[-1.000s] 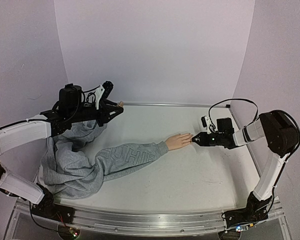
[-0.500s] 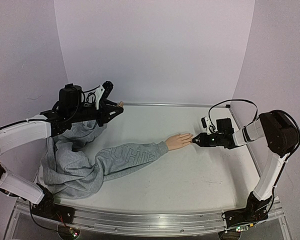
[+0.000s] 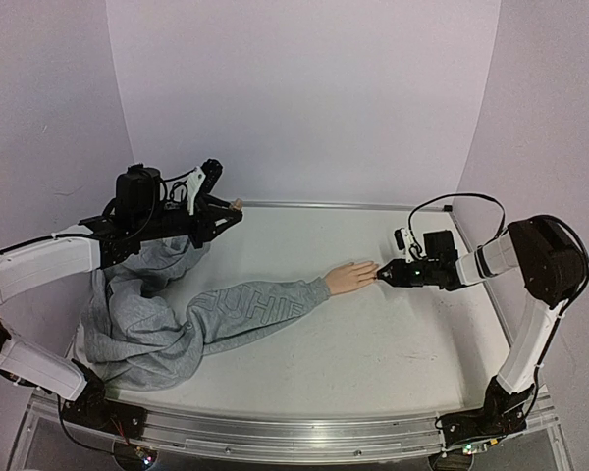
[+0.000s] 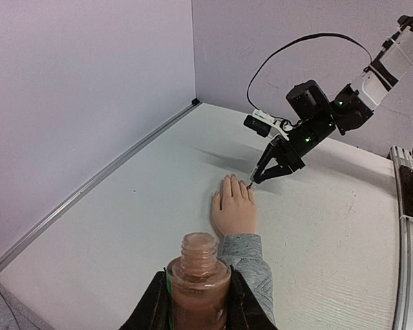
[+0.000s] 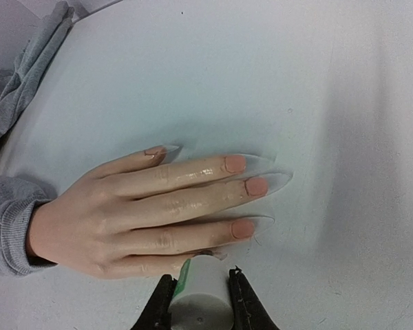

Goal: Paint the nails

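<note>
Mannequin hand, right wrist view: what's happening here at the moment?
The right claw grips a white brush handle, held at the fingertips of the mannequin hand, which lies flat on the table. Three nails look coated; one beside them looks bare. The left claw holds the open polish bottle at the far left.

The left end effector [image 3: 224,207] sits raised and the right end effector [image 3: 384,275] reaches low, both clamped.

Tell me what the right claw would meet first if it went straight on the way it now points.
Most likely the mannequin hand: the right claw, shut on a white brush handle, points at its fingertips from close by. Exact depth is unclear.
</note>
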